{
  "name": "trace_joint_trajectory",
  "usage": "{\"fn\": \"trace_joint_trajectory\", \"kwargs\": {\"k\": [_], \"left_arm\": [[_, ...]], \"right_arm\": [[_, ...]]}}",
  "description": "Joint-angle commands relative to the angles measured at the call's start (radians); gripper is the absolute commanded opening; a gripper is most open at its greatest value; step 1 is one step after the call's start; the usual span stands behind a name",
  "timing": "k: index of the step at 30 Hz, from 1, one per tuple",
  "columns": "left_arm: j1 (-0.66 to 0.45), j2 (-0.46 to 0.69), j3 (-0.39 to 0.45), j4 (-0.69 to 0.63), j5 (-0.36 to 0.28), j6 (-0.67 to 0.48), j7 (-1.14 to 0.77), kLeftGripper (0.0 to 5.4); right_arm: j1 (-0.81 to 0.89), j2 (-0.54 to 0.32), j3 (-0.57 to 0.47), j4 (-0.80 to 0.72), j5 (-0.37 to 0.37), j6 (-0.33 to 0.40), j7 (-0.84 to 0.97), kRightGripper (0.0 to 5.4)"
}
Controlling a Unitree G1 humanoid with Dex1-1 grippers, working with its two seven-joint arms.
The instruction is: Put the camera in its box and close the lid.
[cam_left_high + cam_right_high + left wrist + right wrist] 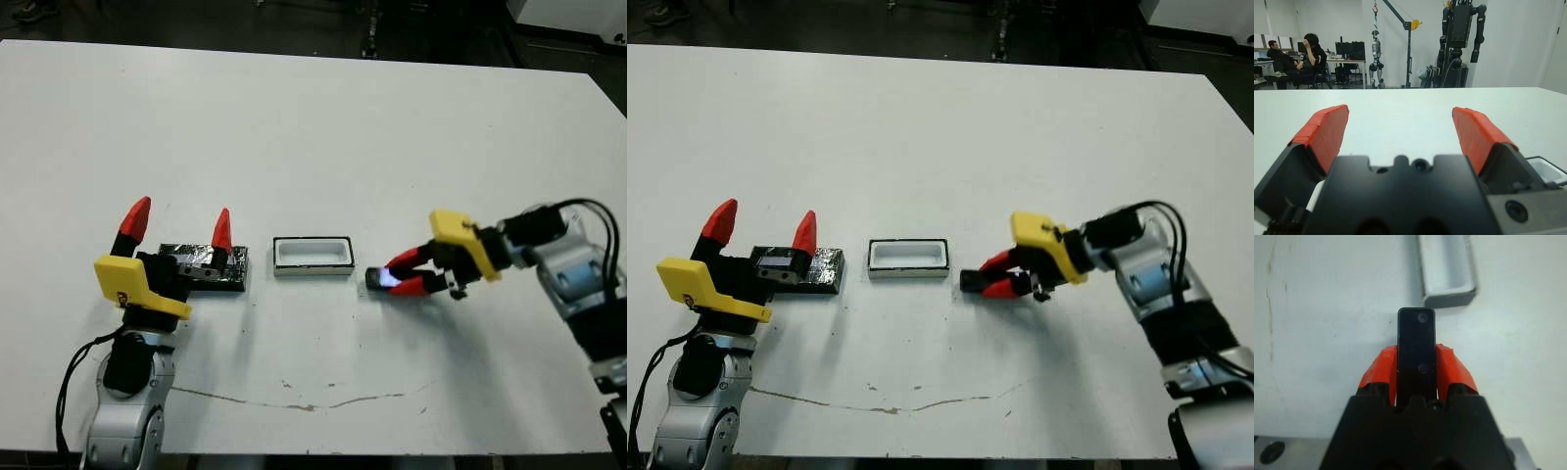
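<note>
Right gripper clamps the camera between both fingers, low over the table.
Just beyond its free end lies the box; left gripper, fingers spread, stands over the lid; open tabletop beyond.

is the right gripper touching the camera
Touching. The right wrist view shows the camera squeezed between both red fingers of the right gripper, no gap on either side.
</note>
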Motion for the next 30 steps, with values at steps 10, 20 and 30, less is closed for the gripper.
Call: {"fn": "trace_joint_trajectory", "kwargs": {"k": [10, 20, 30], "left_arm": [[0.005, 0.004, -0.002, -0.01, 0.008, 0.018, 0.012, 5.4], [-0.002, 0.002, 0.004, -0.019, 0.008, 0.029, 0.022, 5.4], [0.001, 0.0, 0.013, -0.022, 0.012, 0.028, 0.043, 5.4]], "right_arm": [[-0.201, 0.136, -0.049, 0.109, 0.123, 0.083, 0.022, 1.67], [-0.26, 0.267, 0.003, 0.23, 0.048, -0.052, -0.017, 1.67], [-0.285, 0.373, 0.043, 0.371, -0.025, -0.098, -0.058, 1.67]]}}
